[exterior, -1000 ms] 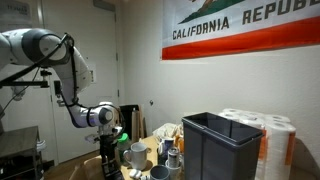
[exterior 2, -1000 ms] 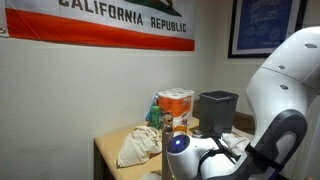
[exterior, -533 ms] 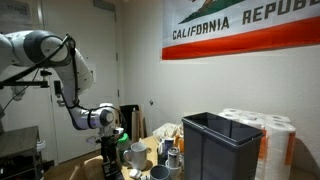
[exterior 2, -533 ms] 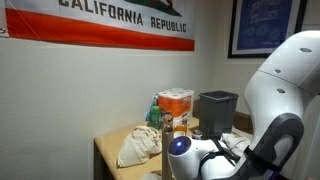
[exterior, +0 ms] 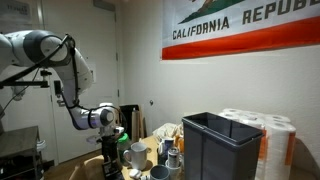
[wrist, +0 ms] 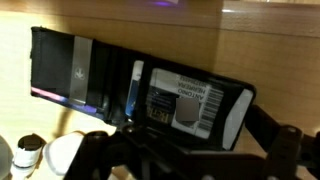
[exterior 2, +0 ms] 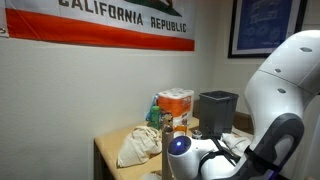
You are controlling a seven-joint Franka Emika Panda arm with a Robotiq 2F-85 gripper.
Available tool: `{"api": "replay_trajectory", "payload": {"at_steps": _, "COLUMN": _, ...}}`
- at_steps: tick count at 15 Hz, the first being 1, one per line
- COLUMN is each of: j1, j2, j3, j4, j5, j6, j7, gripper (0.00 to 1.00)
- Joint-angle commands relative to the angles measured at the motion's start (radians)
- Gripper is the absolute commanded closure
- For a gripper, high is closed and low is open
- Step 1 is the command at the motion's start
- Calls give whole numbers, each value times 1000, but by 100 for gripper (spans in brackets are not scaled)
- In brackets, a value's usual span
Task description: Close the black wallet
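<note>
The black wallet (wrist: pixel 140 90) lies open and flat on the wooden table top in the wrist view. Its inner face shows a card with a barcode and a pale window. My gripper (wrist: pixel 185 152) hangs just above the wallet's near edge, with dark fingers spread to either side, open and empty. In an exterior view the gripper (exterior: pixel 110 160) points down at the near end of the table. The wallet itself shows partly in that exterior view. In the other view my arm's white body fills the foreground.
A big dark grey bin (exterior: pixel 220 145) stands on the table, also in the other view (exterior 2: pixel 217 108). Paper towel rolls (exterior: pixel 262 130), mugs (exterior: pixel 137 153), a crumpled cloth bag (exterior 2: pixel 138 146) and an orange-white box (exterior 2: pixel 176 105) crowd the table. White cups (wrist: pixel 30 155) are near the wallet.
</note>
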Motion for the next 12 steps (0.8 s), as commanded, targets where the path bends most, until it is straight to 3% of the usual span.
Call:
{"api": "replay_trajectory", "payload": {"at_steps": 1, "j1": 17, "j2": -35, "j3": -23, "j4": -37, "j5": -32, "j6": -12, "j7": 10, "gripper": 0}}
{"api": "replay_trajectory", "payload": {"at_steps": 12, "j1": 29, "j2": -91, "j3": -66, "j4": -70, "j5": -134, "j6": -36, "j7": 44, "gripper": 0}}
